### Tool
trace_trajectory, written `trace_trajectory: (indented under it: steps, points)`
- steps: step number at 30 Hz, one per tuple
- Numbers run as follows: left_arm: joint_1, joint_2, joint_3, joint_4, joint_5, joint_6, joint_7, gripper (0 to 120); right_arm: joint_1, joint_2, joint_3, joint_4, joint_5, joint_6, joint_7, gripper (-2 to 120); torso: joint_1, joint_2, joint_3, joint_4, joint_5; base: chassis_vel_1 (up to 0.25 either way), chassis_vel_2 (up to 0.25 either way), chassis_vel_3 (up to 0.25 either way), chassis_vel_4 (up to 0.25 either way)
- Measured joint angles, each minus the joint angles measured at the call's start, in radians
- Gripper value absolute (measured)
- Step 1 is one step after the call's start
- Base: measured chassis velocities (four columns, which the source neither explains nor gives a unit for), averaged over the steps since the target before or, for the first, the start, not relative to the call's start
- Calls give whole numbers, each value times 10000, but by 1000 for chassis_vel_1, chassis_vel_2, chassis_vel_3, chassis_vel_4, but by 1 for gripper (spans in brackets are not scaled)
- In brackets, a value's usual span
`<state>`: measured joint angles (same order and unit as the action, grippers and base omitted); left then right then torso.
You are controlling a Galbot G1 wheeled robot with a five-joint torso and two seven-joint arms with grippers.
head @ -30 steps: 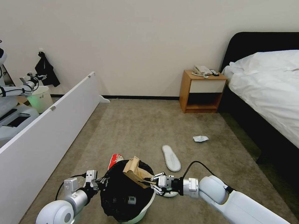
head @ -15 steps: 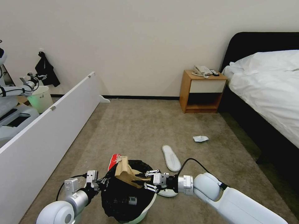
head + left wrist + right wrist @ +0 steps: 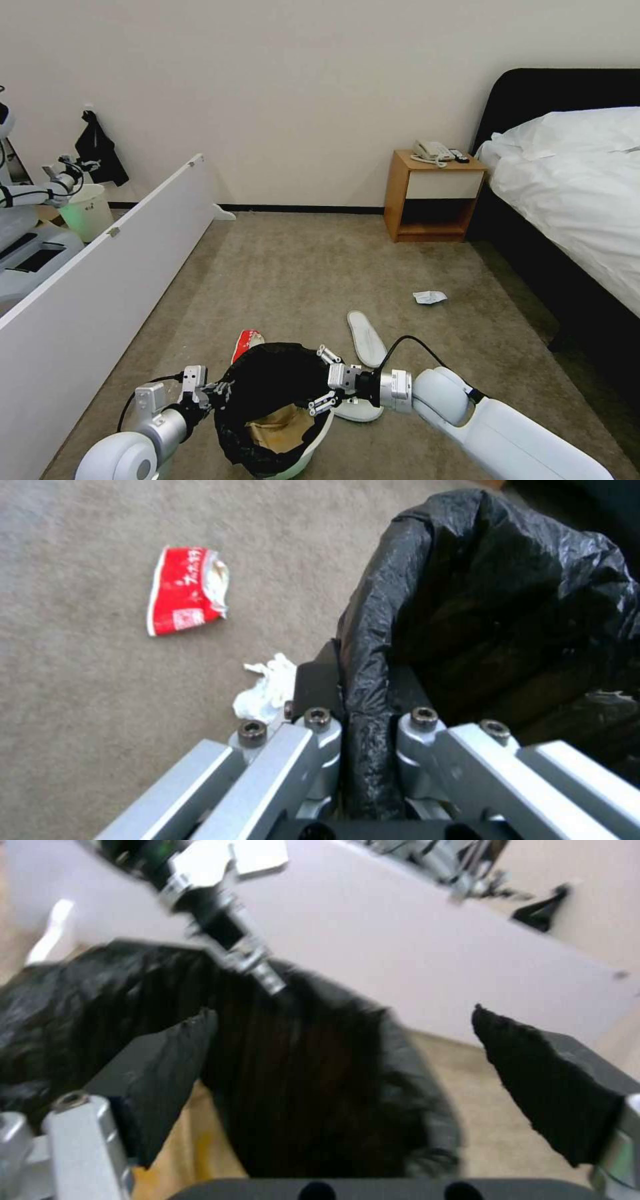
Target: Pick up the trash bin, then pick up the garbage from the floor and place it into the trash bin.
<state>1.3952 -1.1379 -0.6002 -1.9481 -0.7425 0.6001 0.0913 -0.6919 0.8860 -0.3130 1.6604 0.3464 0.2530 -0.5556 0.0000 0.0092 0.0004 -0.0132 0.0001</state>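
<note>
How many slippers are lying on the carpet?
2. One slipper lies clear on the floor beyond the right gripper. The second slipper lies beside the bin, mostly hidden under that gripper's wrist. More could be hidden behind the bin.

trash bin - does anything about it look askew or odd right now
Yes: the trash bin is tilted rather than upright, held by the left gripper, whose jaws are clamped on its black-lined rim. The right gripper hovers open over the mouth, with tan paper lying inside.
</note>
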Motion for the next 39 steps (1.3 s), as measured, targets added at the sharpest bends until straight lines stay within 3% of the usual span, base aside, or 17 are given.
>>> trace_trajectory:
  steps: [8,9,12,14,15,17,20,22,28,30,33,34,35,39]
  points:
    - [-93,-262,-777,-49,-120,140,-119,4,-89,7,1202,529,762,-152,485,100,0,0,0,-1,-3,0,0,0,0]
    - [-127,-325,-1138,-100,-135,215,-155,4,-125,12,1703,680,1005,-249,590,100,0,0,0,-1,-1,0,0,0,0]
    - [-150,-368,-1432,-136,-144,270,-158,4,-149,43,2132,754,1133,-308,627,100,0,0,0,0,-2,0,0,0,0]
    - [-176,-506,-2117,-242,-7,310,-43,4,-293,229,3310,870,1369,-558,1090,100,0,1,0,1,-1,0,0,0,0]
    - [-176,-506,-2117,-242,-7,310,-43,4,-293,229,3310,870,1369,-558,1090,100,0,1,0,1,-1,0,0,0,0]
    - [-148,-636,-2641,-459,139,310,61,4,-475,405,4395,945,1488,-1104,1923,100,0,1,0,2,-1,0,0,0,0]
    - [-144,-694,-2851,-555,215,299,92,4,-598,421,4772,984,1488,-1381,2272,100,0,2,0,2,-1,0,0,0,0]
    - [-144,-778,-3271,-709,460,188,176,4,-1053,333,5483,1195,1494,-2061,2911,100,0,2,0,-1,-2,0,0,0,0]
    - [-147,-744,-3703,-1021,647,-96,168,4,-1929,303,6459,1496,1408,-3057,3902,100,0,2,-1,0,0,0,0,0,0]
    - [-132,-719,-3750,-1201,647,-131,86,4,-2183,408,6711,1670,1467,-3822,5011,100,0,2,-1,-1,0,0,0,0,0]
    - [-127,-715,-3752,-1225,647,-136,77,4,-2209,418,6721,1693,1491,-3931,5193,100,0,2,-1,-1,-1,0,0,0,0]
    - [-93,-708,-3753,-1374,643,-162,17,4,-2357,528,6734,1783,1742,-4582,6329,100,0,2,-1,0,-1,0,0,0,0]
    - [-77,-730,-3754,-1448,630,-166,-18,4,-2402,588,6739,1785,1763,-4752,6598,100,0,1,-1,1,0,0,0,0,0]
    - [-12,-801,-3784,-1650,604,-172,-76,4,-2563,689,6811,1792,1605,-4955,6765,100,0,1,0,2,-2,0,0,0,0]
